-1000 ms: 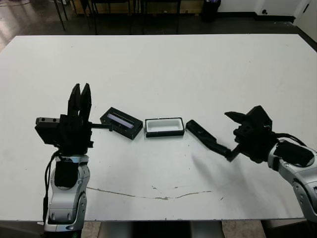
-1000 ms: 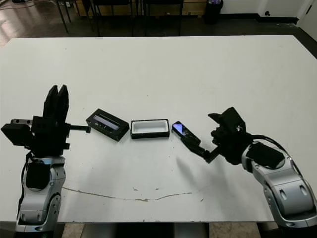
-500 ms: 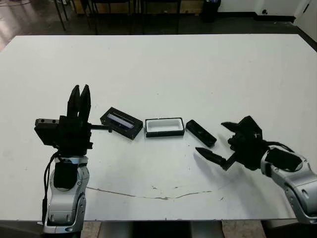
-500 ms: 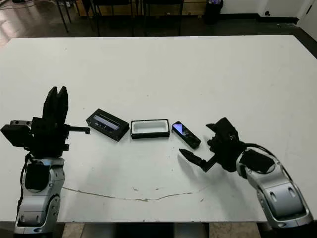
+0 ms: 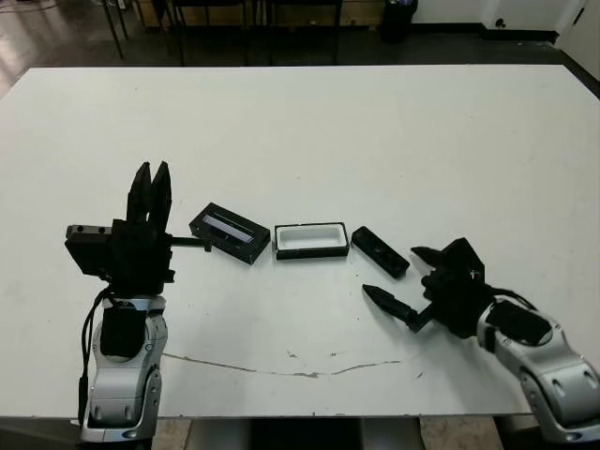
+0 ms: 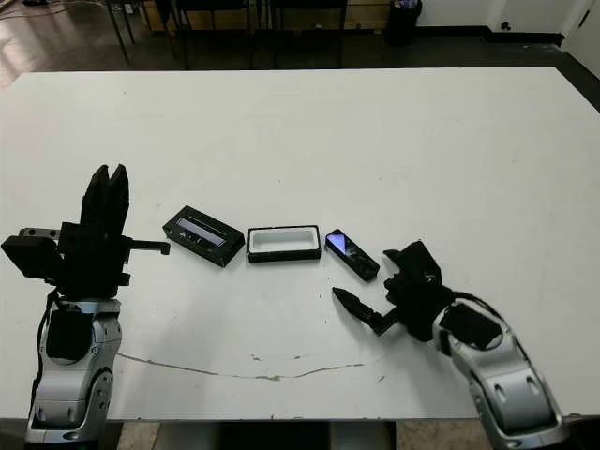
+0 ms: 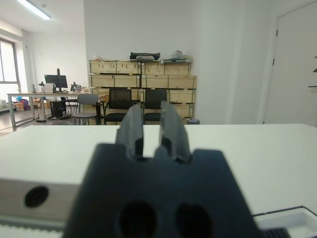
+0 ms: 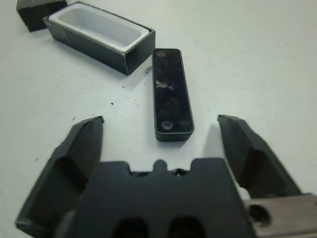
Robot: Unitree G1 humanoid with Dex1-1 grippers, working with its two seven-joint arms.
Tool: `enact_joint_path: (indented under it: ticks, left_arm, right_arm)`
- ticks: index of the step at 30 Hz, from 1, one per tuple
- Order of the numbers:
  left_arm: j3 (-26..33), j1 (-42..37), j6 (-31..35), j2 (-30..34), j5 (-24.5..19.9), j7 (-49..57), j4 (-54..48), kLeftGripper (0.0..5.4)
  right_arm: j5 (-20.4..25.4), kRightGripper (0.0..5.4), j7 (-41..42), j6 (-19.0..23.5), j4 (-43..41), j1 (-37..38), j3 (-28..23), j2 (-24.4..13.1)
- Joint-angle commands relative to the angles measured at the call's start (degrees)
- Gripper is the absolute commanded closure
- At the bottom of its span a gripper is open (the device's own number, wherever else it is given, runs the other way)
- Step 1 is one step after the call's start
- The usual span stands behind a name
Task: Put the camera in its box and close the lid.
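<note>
The camera (image 5: 380, 252) lies flat on the white table as a slim black bar, with a bluish glint on its face (image 6: 339, 244). Just left of it stands the box (image 5: 311, 240), a black tray with white lining and nothing inside. The lid (image 5: 230, 232) lies further left, inner strip up. My right gripper (image 5: 394, 274) is open, low over the table just in front of the camera. In the right wrist view the camera (image 8: 171, 94) lies between and just beyond its fingers (image 8: 81, 144), untouched. My left gripper (image 5: 150, 178) points up, left of the lid, shut on nothing.
A thin dark scratch (image 5: 281, 366) runs along the table near its front edge. Chairs and dark floor (image 5: 253, 28) show beyond the far edge. Open white tabletop (image 5: 328, 131) stretches behind the three things.
My right gripper has come down toward the table by the camera's near end, staying open. Camera, box, lid and left arm have not moved.
</note>
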Motion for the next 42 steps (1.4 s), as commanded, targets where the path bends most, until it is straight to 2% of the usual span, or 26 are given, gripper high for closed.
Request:
enact_joint_path:
  ticks: [1, 5, 10, 17, 20, 28, 30, 35, 39, 42]
  left_arm:
    - [0.01, 0.99, 1.21, 0.24, 0.13, 0.11, 0.52, 5.40]
    - [0.01, 1.12, 1.16, 0.46, -0.09, -0.15, 0.47, 5.40]
    - [-0.07, 1.23, 1.05, 0.32, -0.22, -0.13, 0.52, 5.40]
    - [-0.04, 1.13, 1.14, 0.24, -0.29, -0.03, 0.61, 5.40]
    - [0.04, 1.05, 1.28, 0.35, -0.38, -0.11, 0.55, 5.40]
    - [0.13, 1.01, 0.84, 0.59, 0.03, -0.10, 0.49, 5.40]
    - [0.10, 0.95, 0.70, 0.54, 0.30, 0.06, 0.60, 5.40]
    - [-0.29, 1.06, 1.22, 0.32, -0.17, -0.18, 0.19, 5.40]
    - [-0.49, 1.15, 1.09, 0.14, -0.03, 0.01, 0.10, 5.40]
    - [-0.60, 1.25, 1.13, 0.09, 0.26, 0.20, -0.03, 5.40]
  right_arm:
    - [-1.81, 1.76, -2.49, -2.94, 2.28, 2.48, 0.47, 2.28]
    - [-2.68, 2.68, -3.16, -6.14, 3.81, 3.21, 0.77, 3.58]
    - [-2.71, 3.85, -3.89, -7.23, 4.07, 3.83, 0.22, 4.54]
    - [-1.46, 5.30, -4.84, -3.26, 2.69, 3.17, -1.62, 4.80]
    - [-1.33, 5.40, -3.33, -3.09, 2.25, 2.03, -2.13, 3.13]
    - [0.88, 5.40, -0.59, 2.54, -3.55, -2.29, -6.56, -1.25]
    - [3.52, 5.40, -0.48, 3.39, -4.17, -4.13, -9.41, -0.89]
    - [13.94, 5.40, -0.06, 7.35, -2.70, -10.67, -16.44, 0.85]
    - [18.07, 5.40, 3.38, 9.52, 1.04, -15.21, -16.06, -0.90]
    - [17.47, 5.40, 10.36, 7.09, 7.52, -19.85, -12.92, -3.52]
